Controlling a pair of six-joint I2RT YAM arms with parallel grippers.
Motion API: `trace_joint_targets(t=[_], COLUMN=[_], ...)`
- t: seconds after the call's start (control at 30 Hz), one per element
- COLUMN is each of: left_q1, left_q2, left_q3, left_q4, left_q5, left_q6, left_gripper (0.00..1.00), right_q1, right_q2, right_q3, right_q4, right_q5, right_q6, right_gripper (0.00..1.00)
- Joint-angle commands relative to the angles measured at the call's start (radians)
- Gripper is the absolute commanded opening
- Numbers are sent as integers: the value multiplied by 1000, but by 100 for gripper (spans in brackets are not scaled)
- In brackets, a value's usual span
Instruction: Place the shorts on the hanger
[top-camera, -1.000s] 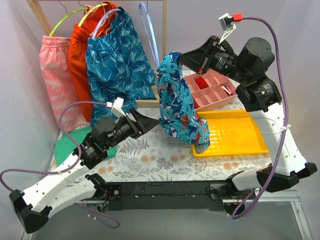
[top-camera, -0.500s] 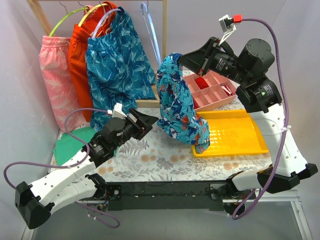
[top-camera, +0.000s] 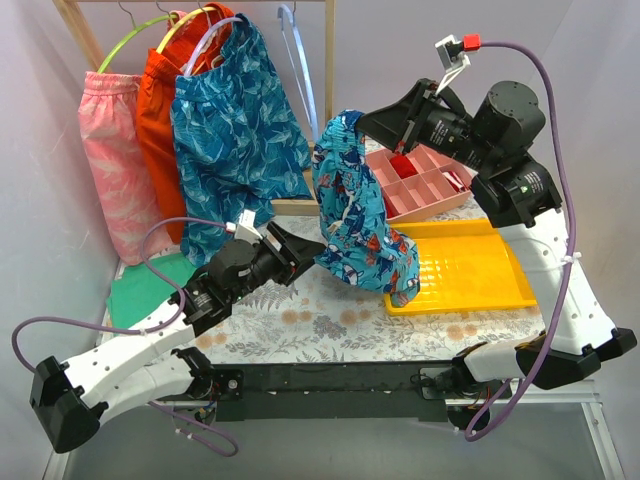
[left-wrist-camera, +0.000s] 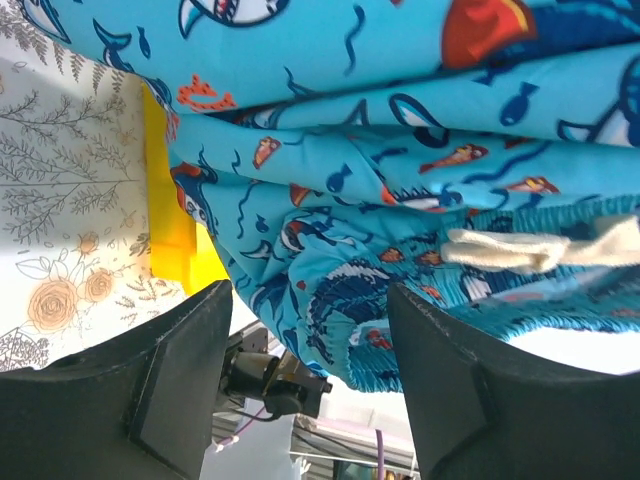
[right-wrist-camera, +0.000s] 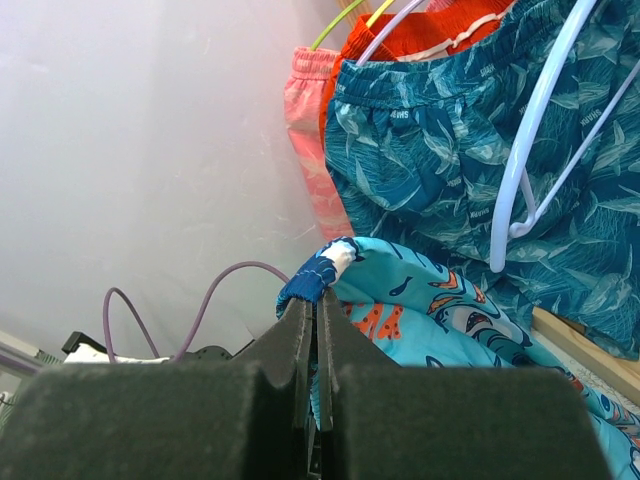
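The bright blue shark-print shorts hang in the air from my right gripper, which is shut on their waistband; the pinched band shows above the fingertips in the right wrist view. The lower end hangs above the yellow tray. My left gripper is open, its tips right at the hanging cloth's lower left; in the left wrist view the shorts and their white drawstring fill the space just beyond the open jaws. The pale blue-white hanger hangs empty on the rail, behind and left of the shorts, also in the right wrist view.
A wooden rail holds pink shorts, orange shorts and teal leaf-print shorts on other hangers. A pink compartment box and a yellow tray sit at right. A green mat lies at left.
My left arm has lowered and turned its open gripper a little beside the hanging shorts. The right arm and shorts have barely shifted.
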Motion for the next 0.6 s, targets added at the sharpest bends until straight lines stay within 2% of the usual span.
trace_joint_targets(t=[0.0, 0.57], left_q1=[-7, -30], left_q2=[-62, 10], left_q3=[-30, -6], left_q4=[10, 61], left_q5=[21, 47], left_q6=[-156, -107], left_gripper=[61, 60], right_q1=[1, 2], right_q2=[-29, -21], right_q3=[-6, -3], right_q4=[69, 58], right_q5=[11, 17], right_q6=[-3, -1], right_gripper=[1, 1])
